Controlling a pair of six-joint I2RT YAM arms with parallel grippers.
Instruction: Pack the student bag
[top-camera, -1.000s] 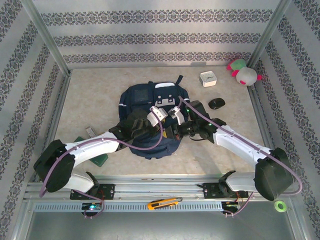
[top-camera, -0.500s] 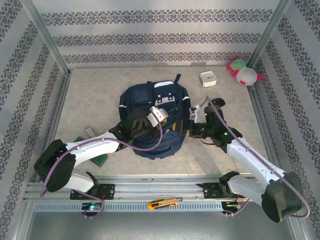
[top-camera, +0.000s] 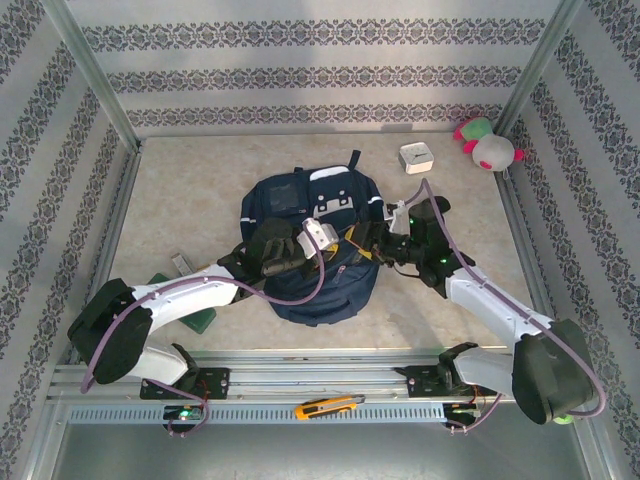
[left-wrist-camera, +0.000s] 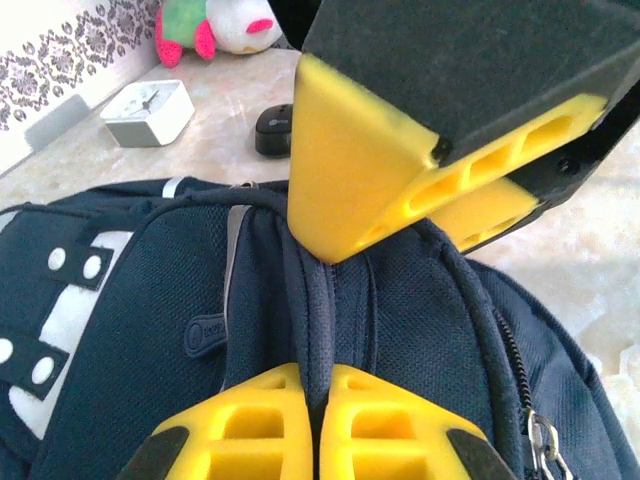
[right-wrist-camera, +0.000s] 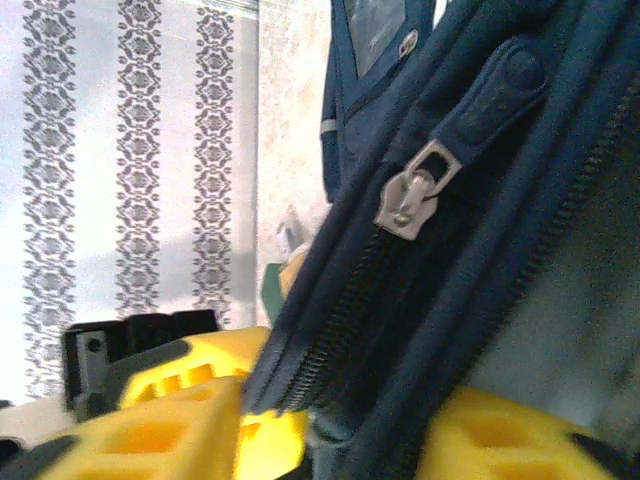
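The student bag (top-camera: 300, 205), a navy backpack with white patches, lies mid-table. My left gripper (top-camera: 338, 238) is shut on a ridge of its navy fabric (left-wrist-camera: 318, 300), which runs up between the yellow fingertips (left-wrist-camera: 250, 420). My right gripper (top-camera: 370, 244) meets it from the right. In the right wrist view the bag's zippered edge (right-wrist-camera: 330, 330) passes between the yellow fingers (right-wrist-camera: 170, 430), not yet gripped, with a metal zipper pull (right-wrist-camera: 410, 195) just above. The right gripper's fingers (left-wrist-camera: 360, 170) hang close over the same ridge in the left wrist view.
A white clock (top-camera: 416, 158), a black mouse (top-camera: 434, 206) and a pink-green plush toy (top-camera: 487, 145) sit at the back right. A dark green object (top-camera: 205, 320) lies under the left arm. An orange utility knife (top-camera: 327, 407) rests on the front rail.
The right gripper let go of the bag, swung out to the right, then came back and is closing on the bag's right zippered edge. The bag's top has shifted slightly. The left gripper kept its grip.
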